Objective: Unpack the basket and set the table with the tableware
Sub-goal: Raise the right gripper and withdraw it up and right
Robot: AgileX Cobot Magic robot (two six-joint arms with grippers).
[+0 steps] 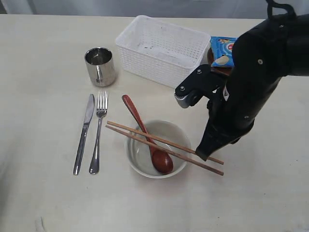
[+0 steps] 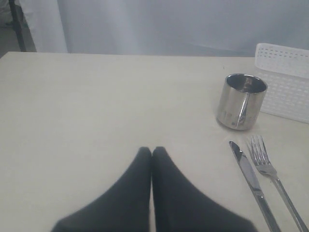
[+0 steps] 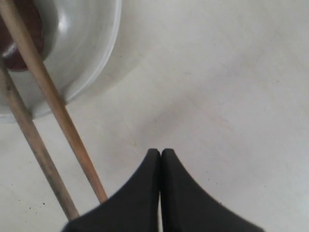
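The white basket (image 1: 154,63) stands empty at the back of the table (image 1: 48,203). A steel cup (image 1: 100,65) is left of it, with the knife (image 1: 84,133) and fork (image 1: 99,130) side by side in front. The cream bowl (image 1: 140,154) holds the wooden spoon (image 1: 145,133), and two chopsticks (image 1: 164,145) lie across its rim. My right gripper (image 1: 202,154) is shut and empty, low over the table beside the chopsticks' right ends (image 3: 58,111). My left gripper (image 2: 152,151) is shut and empty, left of the cup (image 2: 241,101).
A blue chip bag (image 1: 222,50) lies right of the basket on a brown plate (image 1: 217,70), which my right arm mostly hides. Bare tabletop stretches along the left side and the front.
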